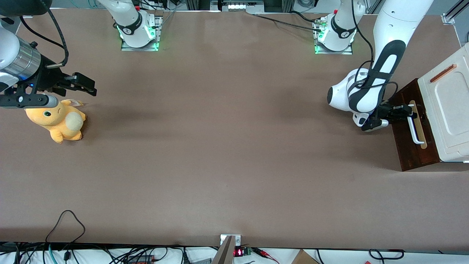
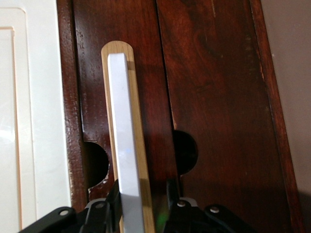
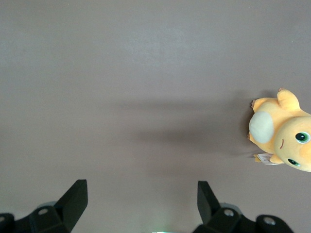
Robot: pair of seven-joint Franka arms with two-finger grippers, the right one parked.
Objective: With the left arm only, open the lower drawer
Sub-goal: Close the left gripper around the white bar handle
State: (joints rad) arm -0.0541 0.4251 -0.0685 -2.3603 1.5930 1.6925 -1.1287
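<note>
At the working arm's end of the desk, the left arm is reaching down to the lower drawer, which is sitting against that end's edge beneath a cream-white panel with a small copper-coloured handle. The drawer's dark brown front is facing sideways toward the middle of the desk, its white bar handle lying along a pale wood strip.

The black gripper is meeting the bar at the end farther from the front camera. In the wrist view, its fingers are standing on either side of the handle, one each side of the white bar, closing around it; whether the pads are pressing hard on the metal cannot be told. The dark wood of the drawer is filling most of that view, with a half-round cut-out showing on each side of the strip.

Toward the parked arm's end of the desk, a yellow plush toy is lying on its side near the edge, well apart from the drawer; it is also showing in the right wrist view.
</note>
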